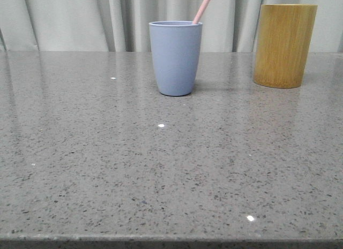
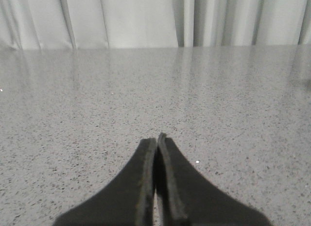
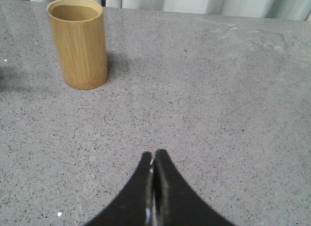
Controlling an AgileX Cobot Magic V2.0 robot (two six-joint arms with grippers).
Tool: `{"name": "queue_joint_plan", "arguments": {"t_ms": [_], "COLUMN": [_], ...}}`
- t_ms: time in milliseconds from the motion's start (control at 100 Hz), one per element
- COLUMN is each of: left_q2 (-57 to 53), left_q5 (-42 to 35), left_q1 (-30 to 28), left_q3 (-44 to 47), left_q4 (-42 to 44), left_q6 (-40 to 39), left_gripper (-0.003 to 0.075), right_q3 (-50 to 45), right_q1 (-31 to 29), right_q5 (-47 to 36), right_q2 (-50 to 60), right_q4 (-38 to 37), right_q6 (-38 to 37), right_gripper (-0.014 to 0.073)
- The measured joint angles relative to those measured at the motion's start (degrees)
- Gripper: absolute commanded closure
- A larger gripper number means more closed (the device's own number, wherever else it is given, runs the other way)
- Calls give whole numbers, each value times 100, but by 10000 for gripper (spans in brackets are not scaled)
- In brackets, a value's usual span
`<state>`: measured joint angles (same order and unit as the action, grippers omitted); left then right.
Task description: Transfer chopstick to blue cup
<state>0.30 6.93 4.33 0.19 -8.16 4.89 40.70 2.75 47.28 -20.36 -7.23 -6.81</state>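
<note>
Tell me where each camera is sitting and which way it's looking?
Front view: low, facing forward across the table at the blue cup holding the chopstick.
Left wrist view: on the left arm, over bare table toward curtains; shut left gripper shows.
Right wrist view: on the right arm, facing the wooden holder; shut right gripper shows.
Front and right wrist views share the holder.

A tan wooden cylinder holder (image 1: pixel 284 45) stands upright toward the far right of the speckled grey tabletop (image 1: pixel 161 174), open at the top. Pale pleated curtains (image 1: pixel 80 19) hang behind the tabletop's far edge, and small glints of light dot the polished surface.
</note>
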Motion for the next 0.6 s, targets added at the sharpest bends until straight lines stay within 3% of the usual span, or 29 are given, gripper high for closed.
{"name": "queue_joint_plan", "arguments": {"t_ms": [600], "left_q2": [-56], "left_q5": [-220], "left_q1": [-145], "left_q3": [0], "left_q4": [149], "left_q6": [0], "left_gripper": [739], "right_q3": [-13], "right_q1": [0], "right_q5": [12], "right_q2": [0], "right_q4": [11], "right_q6": [0], "right_gripper": [715]}}
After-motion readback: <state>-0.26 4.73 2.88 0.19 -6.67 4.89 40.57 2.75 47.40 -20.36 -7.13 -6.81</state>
